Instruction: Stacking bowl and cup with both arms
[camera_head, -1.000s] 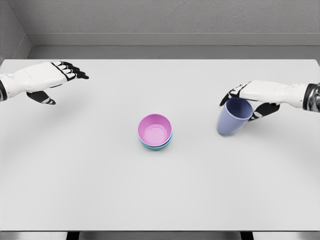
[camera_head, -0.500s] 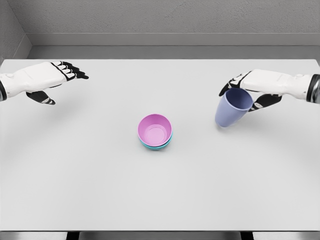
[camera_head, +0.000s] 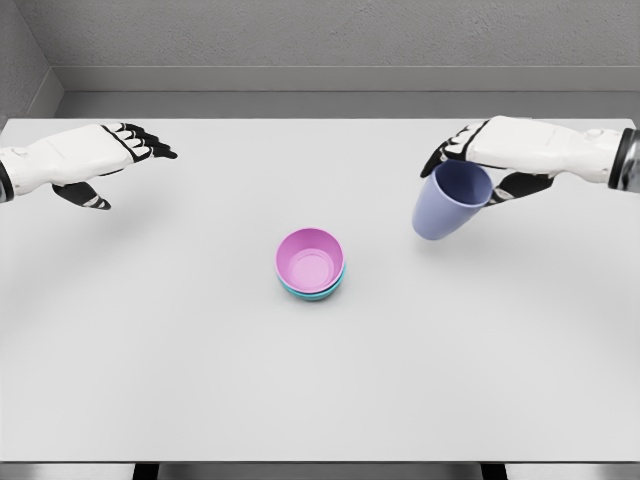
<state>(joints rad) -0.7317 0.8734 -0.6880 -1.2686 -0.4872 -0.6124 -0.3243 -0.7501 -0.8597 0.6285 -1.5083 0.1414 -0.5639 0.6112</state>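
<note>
No readable text, label, brand, number or sign anywhere, neither on what sits between the fingers nor on anything beyond them.

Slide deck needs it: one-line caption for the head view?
Right hand holds tilted blue cup above table; pink bowl nested in teal bowl; left hand open.

You are looking at a white counter (camera_head: 200, 380) spanning nearly the full head view. A pink bowl (camera_head: 310, 258) is sitting near its centre, nested in a teal bowl (camera_head: 312, 292) that is resting directly on the counter surface.
</note>
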